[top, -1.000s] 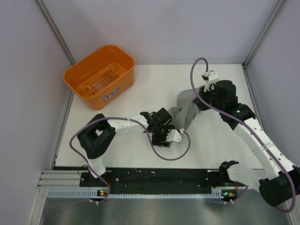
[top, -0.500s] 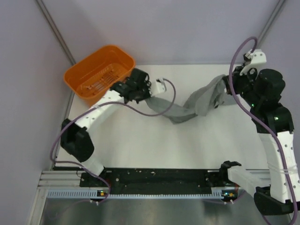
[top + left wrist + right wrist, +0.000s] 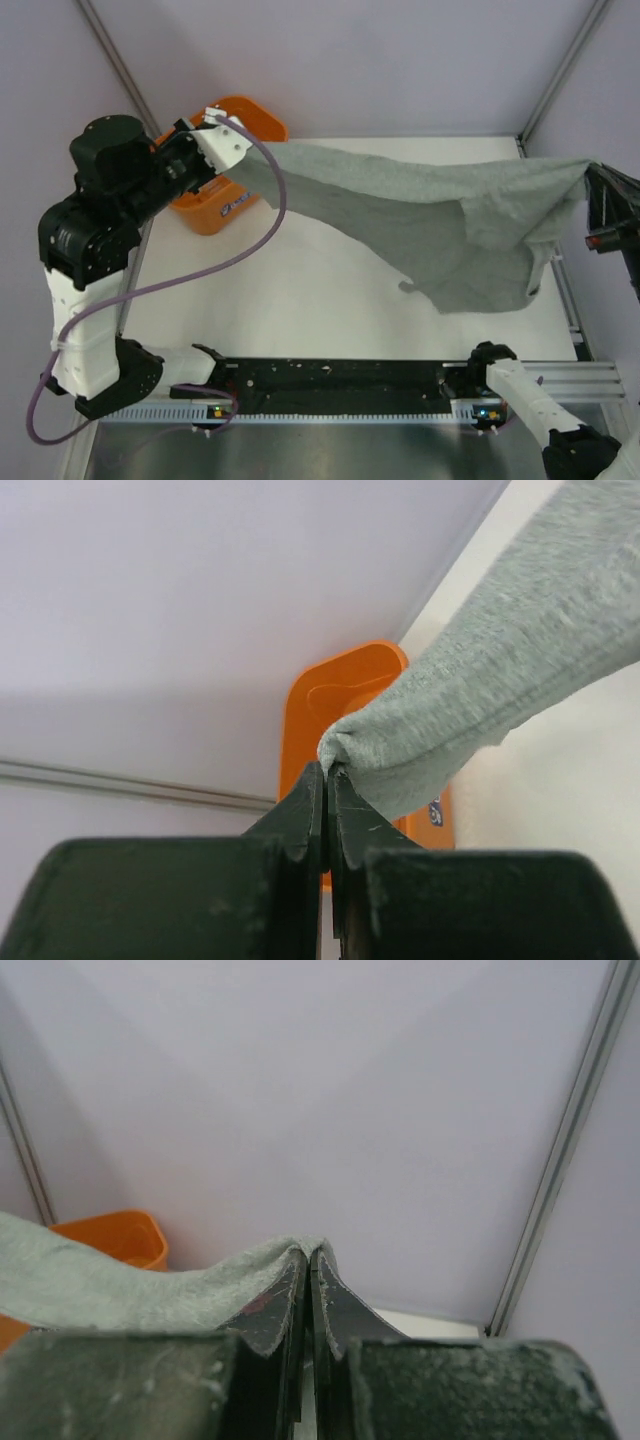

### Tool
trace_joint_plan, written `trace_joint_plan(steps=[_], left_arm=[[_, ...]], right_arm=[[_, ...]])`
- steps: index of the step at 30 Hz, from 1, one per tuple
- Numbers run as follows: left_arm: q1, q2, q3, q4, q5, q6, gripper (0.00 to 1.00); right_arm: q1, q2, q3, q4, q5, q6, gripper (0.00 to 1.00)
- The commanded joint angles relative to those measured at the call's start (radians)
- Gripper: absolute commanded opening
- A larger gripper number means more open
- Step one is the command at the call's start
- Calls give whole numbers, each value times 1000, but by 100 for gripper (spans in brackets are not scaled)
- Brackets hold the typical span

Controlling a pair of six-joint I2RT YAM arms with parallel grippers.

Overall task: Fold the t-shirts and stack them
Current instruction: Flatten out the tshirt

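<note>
A: So, where's the grey t-shirt (image 3: 440,235) sitting rn?

B: It's hanging stretched btwn your two arms, above the white table (image 3: 300,300). The bulk is drooping toward the right side, lowest edge dangling close to the tabletop; can't tell if it's touching.

A: And the left gripper (image 3: 326,780)?

B: Your left one's pressed together, pinching a bunched corner of the shirt. It's hovering up by the orange plastic basket (image 3: 205,215) at the far left corner.

A: Right gripper (image 3: 307,1260)?

B: Also clamped tight, w/ a fold of grey fabric caught btwn the fingers. In the top view it's sitting at the far right edge, mostly cut off by the frame.

A: Basket contents?

B: Can't tell, your left arm's covering most of it.
</note>
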Motion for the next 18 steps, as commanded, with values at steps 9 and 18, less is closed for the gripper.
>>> trace_joint_plan(steps=[9,18], left_arm=[[-1,16,-43,-60,79,-74,0],[18,249,-103,402,-193,-47,0]], right_arm=[[-3,154,-64,20,72,-19,0],[-191,557,170,158,-39,62,0]])
